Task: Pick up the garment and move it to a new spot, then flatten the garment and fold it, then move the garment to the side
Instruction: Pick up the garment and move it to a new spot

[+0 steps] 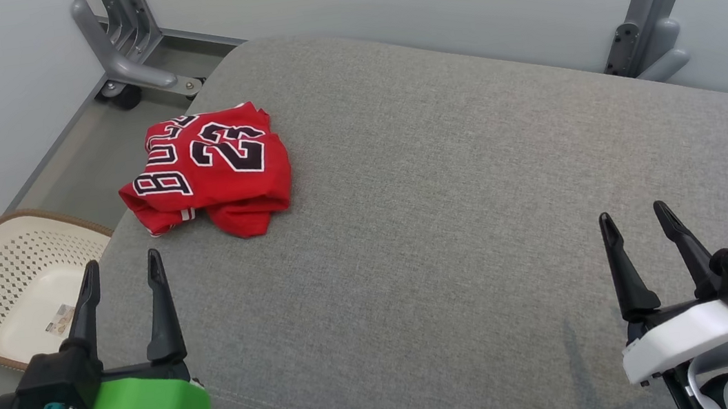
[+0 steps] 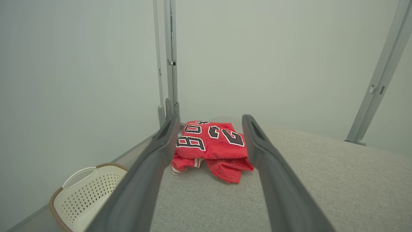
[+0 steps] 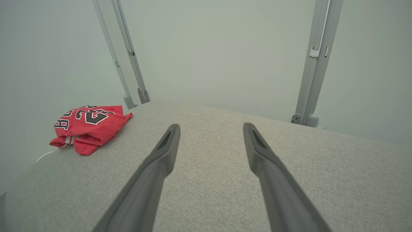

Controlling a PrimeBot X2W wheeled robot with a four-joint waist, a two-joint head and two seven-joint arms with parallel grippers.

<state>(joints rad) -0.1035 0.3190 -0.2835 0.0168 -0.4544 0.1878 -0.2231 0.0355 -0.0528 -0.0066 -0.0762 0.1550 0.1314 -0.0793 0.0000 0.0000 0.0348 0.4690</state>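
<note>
The garment (image 1: 210, 168) is a red basketball jersey with black and white lettering, folded into a small bundle near the far left corner of the grey cushioned surface (image 1: 449, 222). The left wrist view has the garment (image 2: 212, 146) straight ahead between its fingers, some way off. My left gripper (image 1: 122, 272) stands open at the lower left, short of the garment, with nothing in it. My right gripper (image 1: 633, 218) stands open at the lower right over bare fabric. From the right wrist the garment (image 3: 88, 125) lies far to the left.
A cream perforated laundry basket (image 1: 5, 283) sits on the floor left of the surface, also seen as the basket (image 2: 83, 193) below the left fingers. Grey metal frame legs (image 1: 122, 46) and a post (image 1: 652, 9) stand behind the surface against pale walls.
</note>
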